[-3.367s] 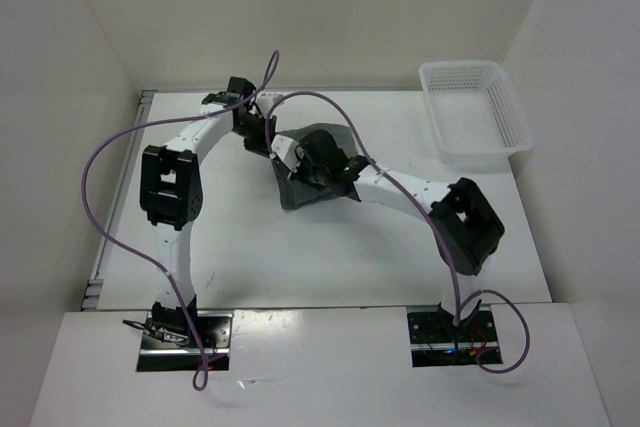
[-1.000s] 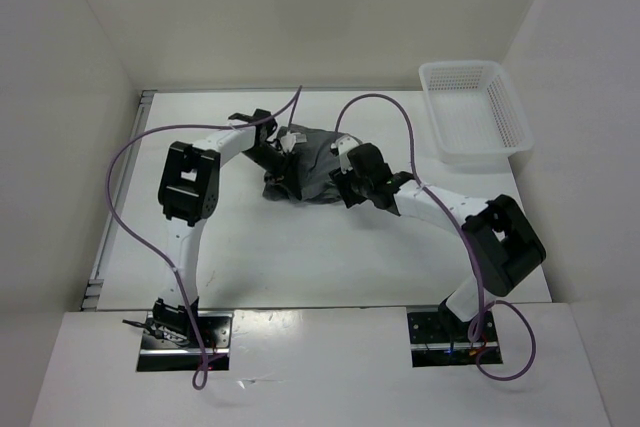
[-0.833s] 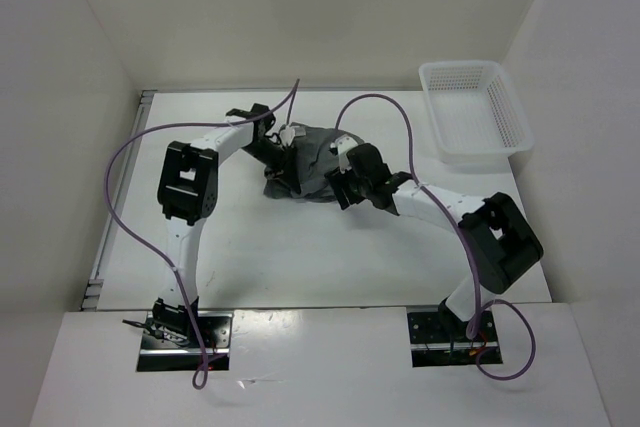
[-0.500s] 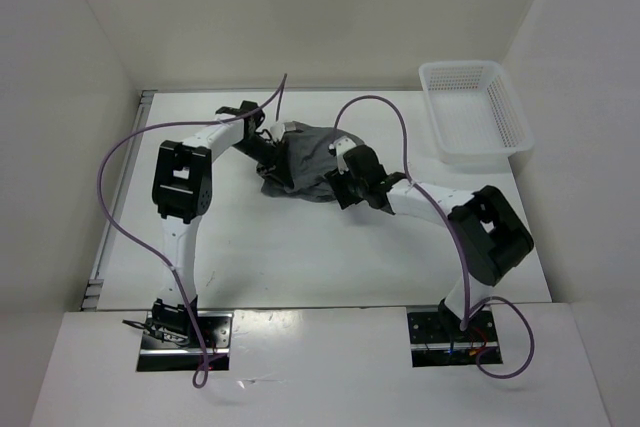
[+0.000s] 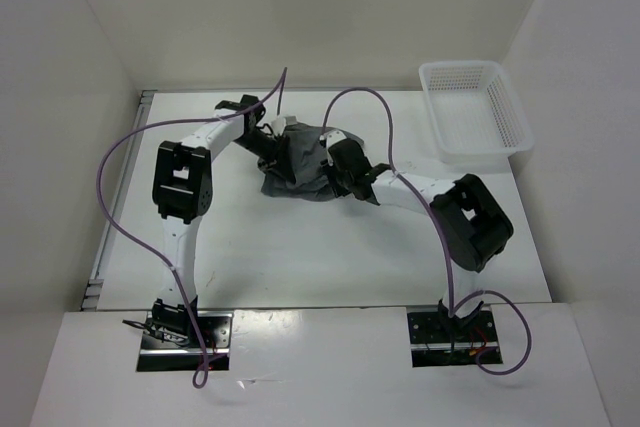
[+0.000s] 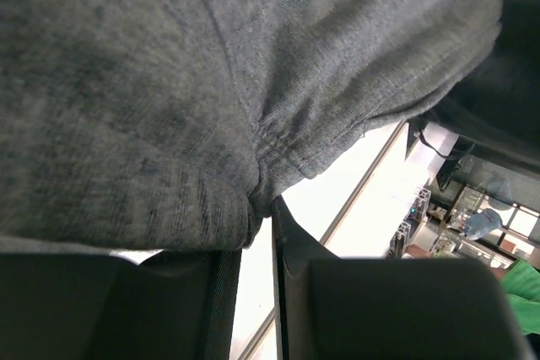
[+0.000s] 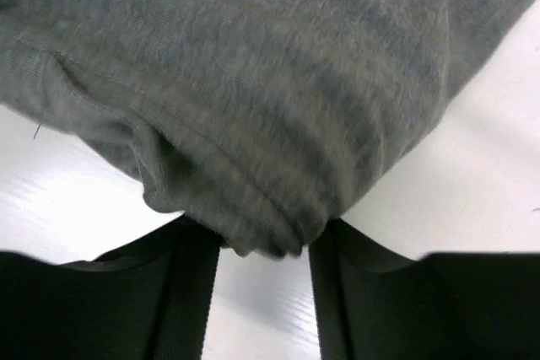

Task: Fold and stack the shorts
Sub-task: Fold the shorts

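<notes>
- Grey shorts [image 5: 298,165] sit bunched on the worktop [image 5: 300,247], toward its far side.
- Left tool [image 6: 260,227] pinches a gathered edge, jaws narrow.
- Right tool [image 7: 265,246] clasps a thick fold, jaws half apart.

One white basket [image 5: 482,155] stands on the single worktop [image 5: 300,247]. Left of the basket lies one pair of grey shorts [image 5: 300,162]. Two arms are in view, the left arm [image 5: 180,182] and the right arm [image 5: 470,217], both nearer than the basket. Each carries one gripper: left gripper [image 6: 261,208], right gripper [image 7: 263,246]. Two purple cables [image 5: 100,187] loop along them, one per arm.
</notes>
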Robot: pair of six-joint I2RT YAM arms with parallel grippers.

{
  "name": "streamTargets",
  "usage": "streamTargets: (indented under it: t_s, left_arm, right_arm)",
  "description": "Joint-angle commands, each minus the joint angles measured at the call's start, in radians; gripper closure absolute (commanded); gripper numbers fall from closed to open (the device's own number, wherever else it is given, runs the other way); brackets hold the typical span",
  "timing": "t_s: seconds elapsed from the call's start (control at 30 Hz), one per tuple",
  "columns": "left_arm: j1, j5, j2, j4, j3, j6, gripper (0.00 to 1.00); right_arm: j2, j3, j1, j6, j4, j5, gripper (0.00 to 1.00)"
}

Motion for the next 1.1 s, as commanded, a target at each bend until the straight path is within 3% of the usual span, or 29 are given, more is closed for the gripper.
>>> streamTargets:
  t_s: [0.0, 0.07, 0.1, 0.2, 0.37, 0.6, 0.73, 0.77, 0.9, 1.07]
  left_arm:
    - [0.006, 0.046, -0.055, -0.035, 0.032, 0.007, 0.76]
    - [0.018, 0.016, -0.065, -0.044, 0.021, 0.007, 0.76]
    - [0.028, -0.001, -0.075, -0.044, 0.009, 0.007, 0.77]
    - [0.097, -0.079, -0.099, -0.053, -0.006, 0.007, 0.83]
    - [0.17, -0.222, -0.066, -0.126, 0.044, 0.007, 0.84]
    - [0.098, -0.32, 0.016, -0.114, -0.023, 0.007, 0.84]
    - [0.108, -0.277, 0.005, -0.09, -0.033, 0.007, 0.84]
    - [0.108, -0.25, -0.01, -0.11, -0.019, 0.007, 0.82]
    - [0.108, -0.066, -0.084, -0.151, 0.057, 0.007, 0.55]
    - [0.062, -0.114, -0.185, 0.014, -0.021, 0.007, 0.35]
  right_arm:
    - [0.052, 0.055, 0.009, 0.058, 0.0, 0.034, 0.65]
    - [0.064, 0.055, 0.009, 0.076, -0.017, 0.078, 0.9]
    - [0.064, 0.065, 0.009, 0.076, -0.026, 0.093, 0.93]
    - [0.037, 0.037, -0.004, 0.055, -0.026, 0.141, 0.97]
    - [0.017, 0.003, -0.037, -0.005, -0.057, 0.153, 1.0]
    - [-0.015, -0.024, -0.037, -0.114, -0.024, 0.127, 1.0]
    - [-0.057, -0.047, -0.037, -0.161, -0.033, 0.06, 1.0]
    - [-0.069, -0.047, -0.037, -0.162, -0.044, 0.045, 1.0]
    - [-0.078, -0.067, -0.017, -0.171, -0.044, 0.023, 1.0]
    - [-0.078, -0.067, -0.017, -0.171, -0.035, 0.023, 0.98]
